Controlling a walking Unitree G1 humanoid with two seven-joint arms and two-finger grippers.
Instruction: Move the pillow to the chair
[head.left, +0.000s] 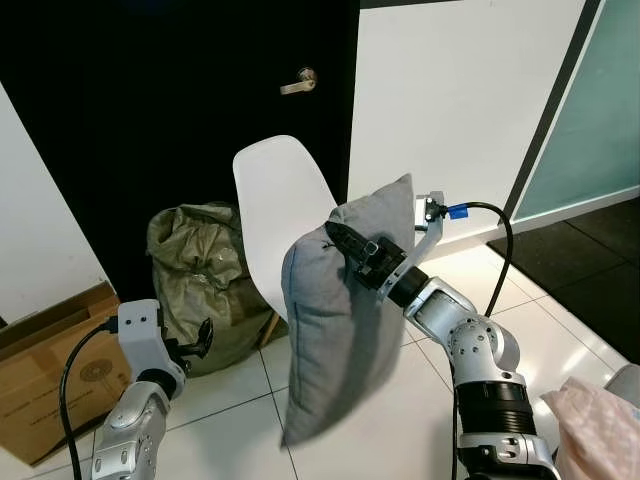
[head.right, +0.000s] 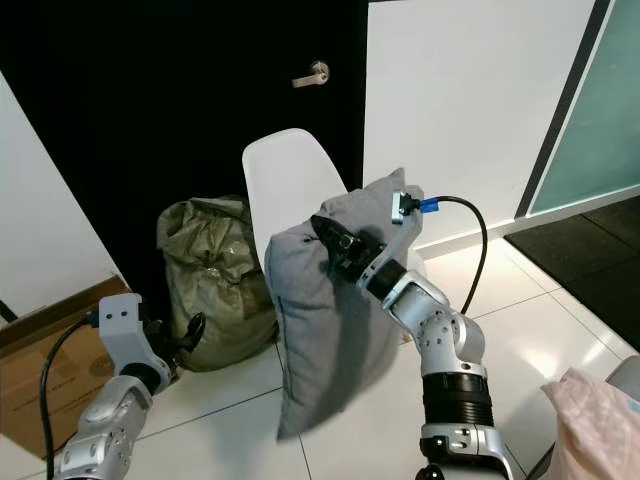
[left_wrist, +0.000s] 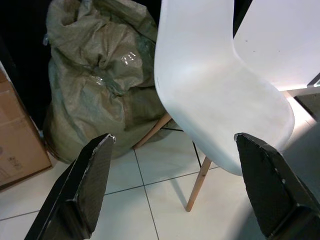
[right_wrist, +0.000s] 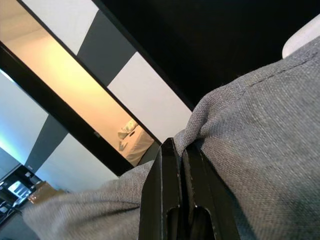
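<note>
Readable text: none in any view.
Cardboard box (head.left: 45, 375): a round printed mark on its side, too small and blurred to read.
Same box, left wrist view (left_wrist: 17, 142): faint small print on its side, not legible.
Sack (head.left: 205, 280): no lettering can be made out.
Door handle (head.left: 300, 82): no marking can be made out.

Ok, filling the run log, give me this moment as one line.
right gripper: shut on grey pillow, held up before white chair | left gripper: open, low, idle | pillow not yet on chair
</note>
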